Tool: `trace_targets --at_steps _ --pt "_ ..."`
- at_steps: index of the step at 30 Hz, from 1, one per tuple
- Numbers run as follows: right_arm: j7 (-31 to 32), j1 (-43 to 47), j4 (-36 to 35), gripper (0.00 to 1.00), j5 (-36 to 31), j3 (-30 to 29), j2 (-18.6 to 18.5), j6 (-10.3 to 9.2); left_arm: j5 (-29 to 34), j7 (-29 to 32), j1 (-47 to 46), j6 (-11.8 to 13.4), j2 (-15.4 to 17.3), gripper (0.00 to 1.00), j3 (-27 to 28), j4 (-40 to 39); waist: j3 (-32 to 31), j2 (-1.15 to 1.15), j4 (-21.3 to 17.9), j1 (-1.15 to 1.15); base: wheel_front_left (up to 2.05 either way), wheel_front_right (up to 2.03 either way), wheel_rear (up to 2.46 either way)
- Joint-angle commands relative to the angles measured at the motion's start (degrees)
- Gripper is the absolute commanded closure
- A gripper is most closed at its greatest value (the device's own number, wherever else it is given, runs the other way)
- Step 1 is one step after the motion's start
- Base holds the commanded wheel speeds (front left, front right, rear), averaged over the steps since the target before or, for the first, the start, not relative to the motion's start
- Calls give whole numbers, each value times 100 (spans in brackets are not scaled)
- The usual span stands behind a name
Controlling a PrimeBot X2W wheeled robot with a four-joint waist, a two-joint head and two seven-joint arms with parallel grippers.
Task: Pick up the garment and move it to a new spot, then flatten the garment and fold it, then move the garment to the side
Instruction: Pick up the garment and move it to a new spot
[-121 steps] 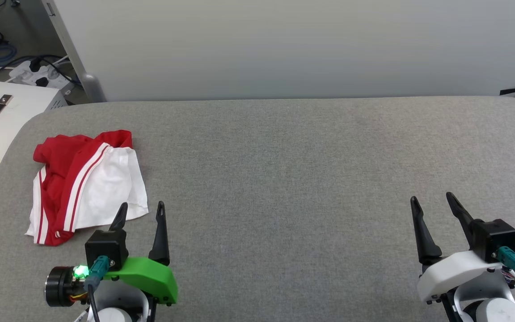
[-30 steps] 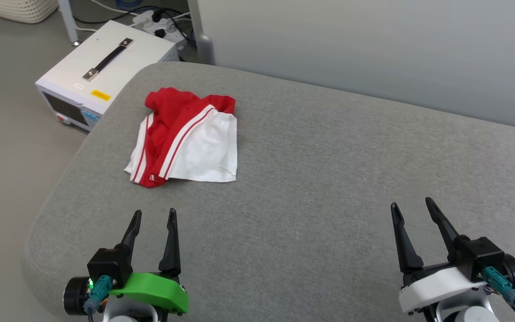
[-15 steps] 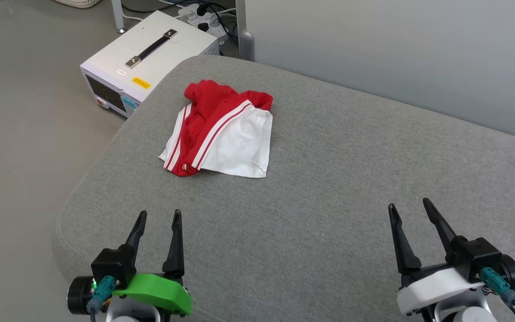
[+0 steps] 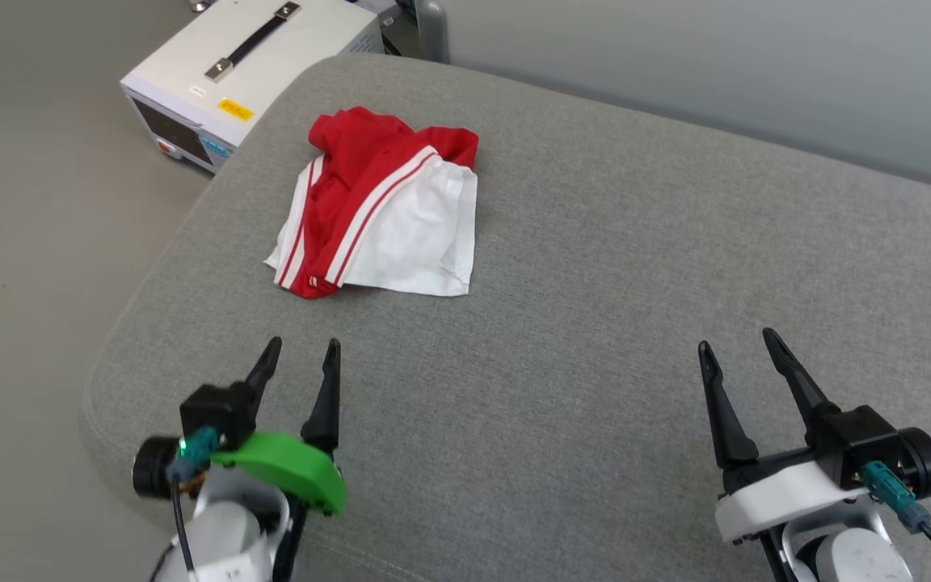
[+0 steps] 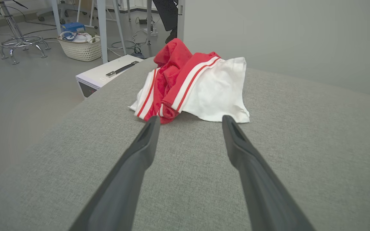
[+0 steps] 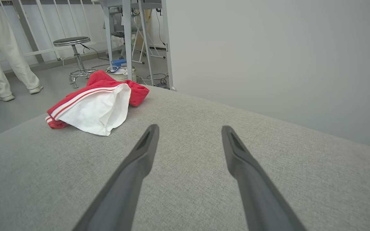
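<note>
– Looking at the garment (image 4: 377, 214), we are seeing it lying crumpled near the far left corner of the grey worktop (image 4: 579, 323), with a white sleeve spread on top and the red body bunched behind it.

– And how are we holding our hands?

– We are holding the left hand (image 4: 304, 341) released, fingers spread, pointing at the garment's near edge but apart from it. We are holding the right hand (image 4: 736, 337) released as well, well apart from the garment, over bare worktop. A white box (image 4: 247, 48) is sitting on the floor (image 4: 45, 202) beside that far corner.
</note>
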Motion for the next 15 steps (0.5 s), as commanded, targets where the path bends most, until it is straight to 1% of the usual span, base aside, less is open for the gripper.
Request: trace_targets --at_steps 1,4,7,9,11,15 --pt "-33 -132 -32 0 -58 7 -10 -3 19 63 -412 -40 159 0 -71 209 460 0 -267 0 0 0 0" --pt "-33 -259 -58 0 -169 24 -10 -3 -70 427 -1162 -73 436 0 -226 735 790 0 -445 0 0 0 0" --pt "-33 -384 -95 0 -262 32 -10 -3 -227 857 -1844 -85 677 0 -331 1103 1100 0 -611 0 0 0 0" --pt "-33 -471 -119 0 -320 47 -14 -3 -374 1194 -2284 -87 881 0 -514 1321 1301 0 -729 0 0 0 0" --pt "-33 -548 -140 0 -352 54 -26 -3 -600 1505 -2646 -89 1056 0 -650 1497 1465 0 -818 0 0 0 0" --pt "-33 -693 -193 0 -407 96 -39 -3 -1342 2384 -3315 -90 1481 0 -1121 1833 1786 0 -1023 0 0 0 0"
